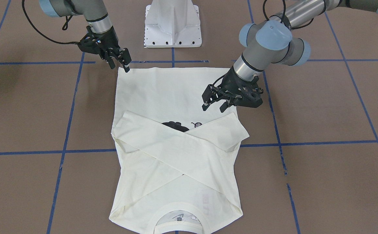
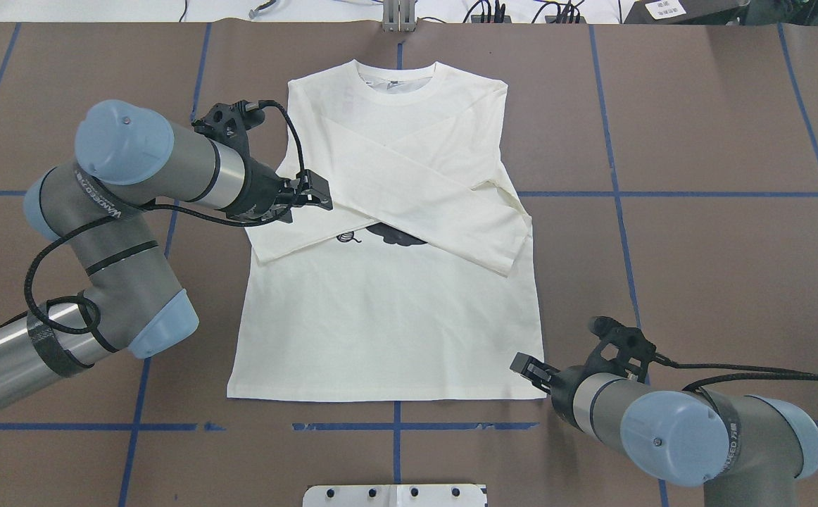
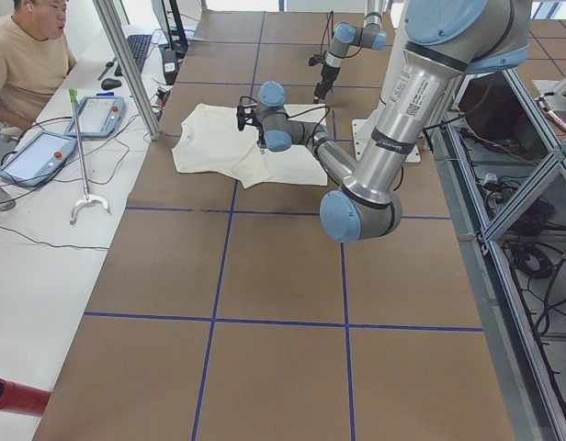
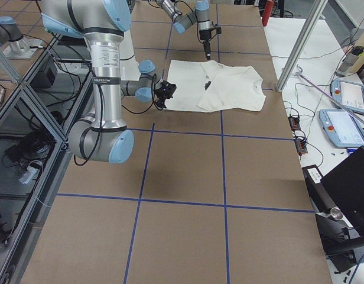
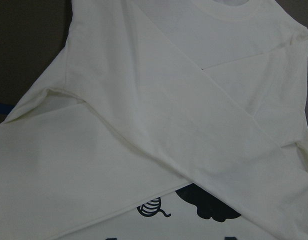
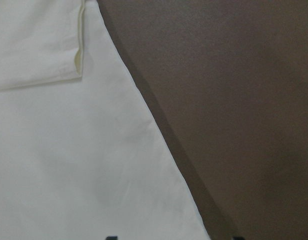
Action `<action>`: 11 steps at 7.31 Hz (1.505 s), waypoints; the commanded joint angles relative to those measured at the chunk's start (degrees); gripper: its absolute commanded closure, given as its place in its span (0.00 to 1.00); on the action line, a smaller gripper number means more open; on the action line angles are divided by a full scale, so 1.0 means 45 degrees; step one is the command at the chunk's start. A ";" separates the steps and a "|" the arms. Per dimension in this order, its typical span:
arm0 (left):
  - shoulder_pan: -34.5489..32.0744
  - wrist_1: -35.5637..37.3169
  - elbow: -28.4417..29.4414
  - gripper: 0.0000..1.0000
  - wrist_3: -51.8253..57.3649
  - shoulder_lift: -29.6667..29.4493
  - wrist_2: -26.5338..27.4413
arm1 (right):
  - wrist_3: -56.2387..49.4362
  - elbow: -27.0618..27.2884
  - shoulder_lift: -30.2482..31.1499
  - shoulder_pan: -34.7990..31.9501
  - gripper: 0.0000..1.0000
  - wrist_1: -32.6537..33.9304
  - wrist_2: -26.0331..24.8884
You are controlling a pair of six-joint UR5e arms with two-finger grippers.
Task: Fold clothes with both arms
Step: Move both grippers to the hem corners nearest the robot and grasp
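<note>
Beneath the left gripper [image 1: 214, 105] lies the flat T-shirt [image 1: 163, 94].

Overhead looks forward and down; front camera faces it, steeply. Both share the T-shirt [image 2: 388, 303]. Side cameras distant. Wrist cameras close over fabric just beneath left gripper [image 1: 214, 106] and right gripper [image 1: 120, 66].

Table [image 2: 697, 282] room either side of the shirt [image 2: 388, 331]; pedestal base [image 2: 395, 495] beyond its hem.

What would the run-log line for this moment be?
T-shirt: flat, sleeves crossed | left gripper: open, above shirt near sleeve cuff | right gripper: open, at hem corner | grasp: none yet
</note>
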State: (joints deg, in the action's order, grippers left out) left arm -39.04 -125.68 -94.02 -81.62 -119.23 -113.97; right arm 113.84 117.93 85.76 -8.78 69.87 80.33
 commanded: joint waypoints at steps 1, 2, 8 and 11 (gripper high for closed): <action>0.0004 0.0000 -0.0024 0.22 -0.0046 -0.0009 0.0015 | 0.0190 0.0004 -0.0112 0.0252 0.24 0.0684 -0.0019; 0.0004 0.0000 -0.0024 0.22 -0.0046 -0.0009 0.0015 | 0.0190 -0.0054 -0.0074 0.0310 0.29 0.0762 0.0001; 0.0004 -0.0039 0.0054 0.21 -0.0065 0.0049 -0.0005 | 0.0171 -0.0171 -0.0132 0.0622 1.00 0.0860 0.0002; 0.0468 0.0057 -0.1324 0.21 -0.1877 0.1485 0.0906 | 0.0093 0.0528 -0.0054 0.0507 1.00 0.0860 0.0234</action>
State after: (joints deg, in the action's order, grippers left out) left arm -38.52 -125.69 -96.28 -86.38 -116.60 -112.84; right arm 114.40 118.54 85.25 -6.25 73.74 80.63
